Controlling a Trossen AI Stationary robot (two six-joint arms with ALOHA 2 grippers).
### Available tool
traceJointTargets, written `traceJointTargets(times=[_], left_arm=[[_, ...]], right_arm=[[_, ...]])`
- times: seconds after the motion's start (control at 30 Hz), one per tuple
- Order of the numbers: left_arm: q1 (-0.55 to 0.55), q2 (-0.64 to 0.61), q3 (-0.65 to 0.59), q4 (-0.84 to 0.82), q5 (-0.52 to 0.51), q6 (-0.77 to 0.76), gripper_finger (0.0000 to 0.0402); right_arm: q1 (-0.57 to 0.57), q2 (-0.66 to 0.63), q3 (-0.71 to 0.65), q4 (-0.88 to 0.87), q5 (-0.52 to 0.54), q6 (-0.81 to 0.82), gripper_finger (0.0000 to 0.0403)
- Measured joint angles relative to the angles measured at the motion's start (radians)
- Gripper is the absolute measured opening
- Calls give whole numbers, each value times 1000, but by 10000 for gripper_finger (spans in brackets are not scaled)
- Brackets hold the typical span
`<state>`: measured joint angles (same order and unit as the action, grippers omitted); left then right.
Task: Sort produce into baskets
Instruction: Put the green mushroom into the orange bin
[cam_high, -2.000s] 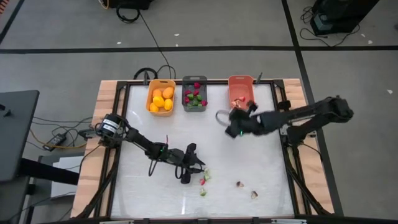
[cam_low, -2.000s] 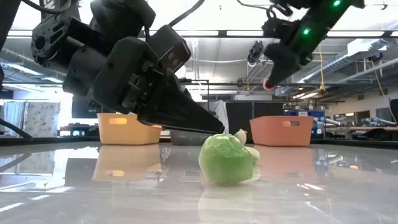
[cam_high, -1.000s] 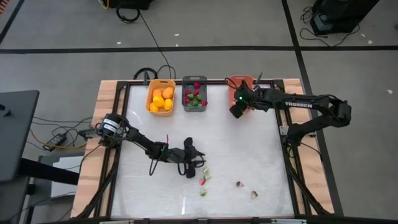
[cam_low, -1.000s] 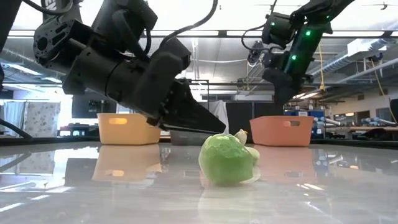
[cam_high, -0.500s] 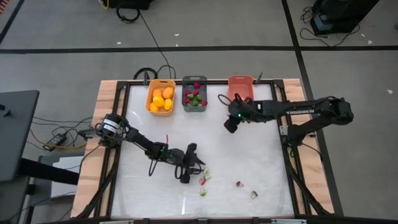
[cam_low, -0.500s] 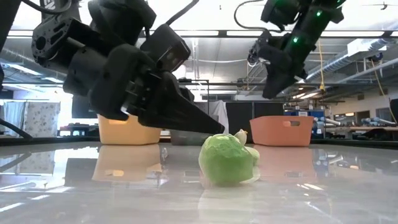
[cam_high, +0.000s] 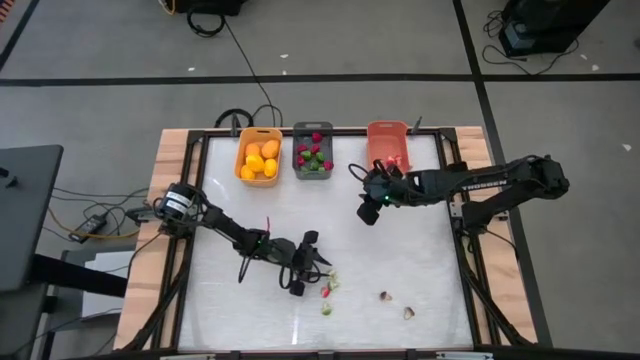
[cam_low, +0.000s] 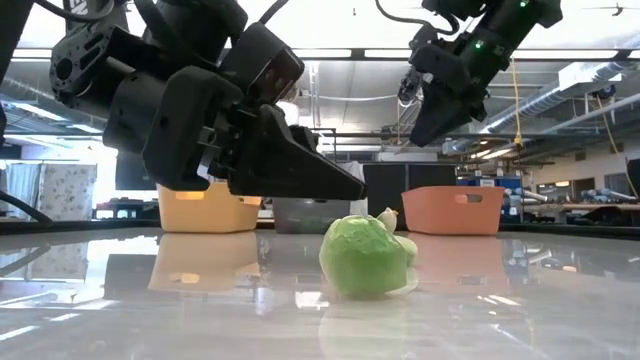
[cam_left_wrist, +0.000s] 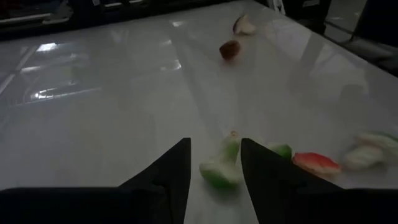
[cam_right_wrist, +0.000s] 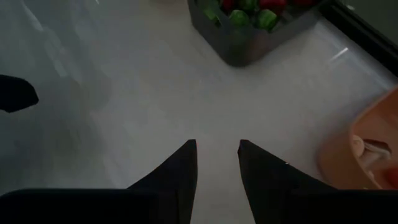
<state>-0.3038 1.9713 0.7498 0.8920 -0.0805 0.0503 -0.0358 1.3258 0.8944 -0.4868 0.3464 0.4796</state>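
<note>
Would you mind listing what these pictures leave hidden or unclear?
- Salmon basket: the low view shows only its outer wall, the right wrist view crops it, and in the high view its contents are too small to name.
- Loose produce near the left gripper: too small in the high view to identify.
- Grey basket: partly behind that gripper in the low view.

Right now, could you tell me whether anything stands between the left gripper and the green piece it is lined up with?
Nothing visible does. The left gripper is open, and the green piece lies on bare table just beyond its fingertips; the red piece lies off to one side.
</note>
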Motion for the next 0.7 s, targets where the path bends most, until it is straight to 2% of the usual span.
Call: traceJointTargets(times=[0.23,0.57,0.7], left_arm=[[0,3,0,6,28,0,147],[0,118,54,30,30,-3,147],[0,118,59,-11,31,-17,127]], right_arm=[[4,0,0,0,0,1,130],[15,0,0,0,-8,16,130],[32,0,0,1,-9,17,130]])
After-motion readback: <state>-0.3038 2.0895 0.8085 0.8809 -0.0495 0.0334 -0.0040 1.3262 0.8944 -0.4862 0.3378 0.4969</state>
